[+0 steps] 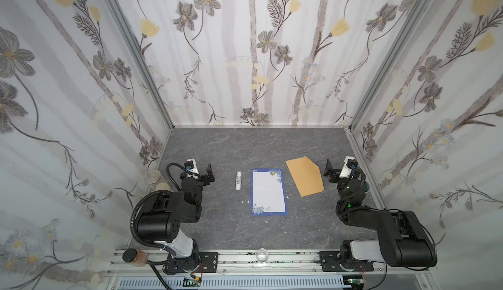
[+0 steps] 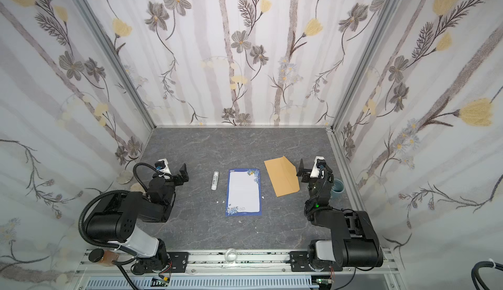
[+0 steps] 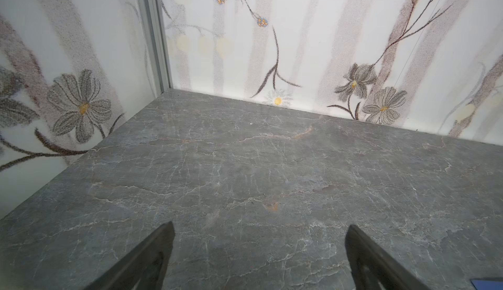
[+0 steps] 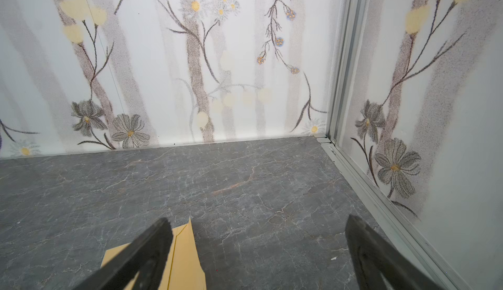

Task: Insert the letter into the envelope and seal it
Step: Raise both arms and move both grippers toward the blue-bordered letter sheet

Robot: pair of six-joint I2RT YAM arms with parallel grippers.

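While neither arm has yet engaged any object, the rectangular white paper letter with dark blue border and blue flower corners lies flat, printed face up, at the middle of the grey marbled tabletop, evidently so that both arms can reach it. The long tan kraft paper envelope lies just right of the letter, apart from it and skewed. Its pointed flap end faces far-right, nearest the right gripper, which suggests that arm will handle it. A small white glue stick lies left of the letter, on the side of the left gripper. Both grippers hover well above the table with fingers spread wide and nothing between them. The right wrist view shows one finger in front of the envelope's edge; there is no contact. Insertion and sealing both remain to be done.
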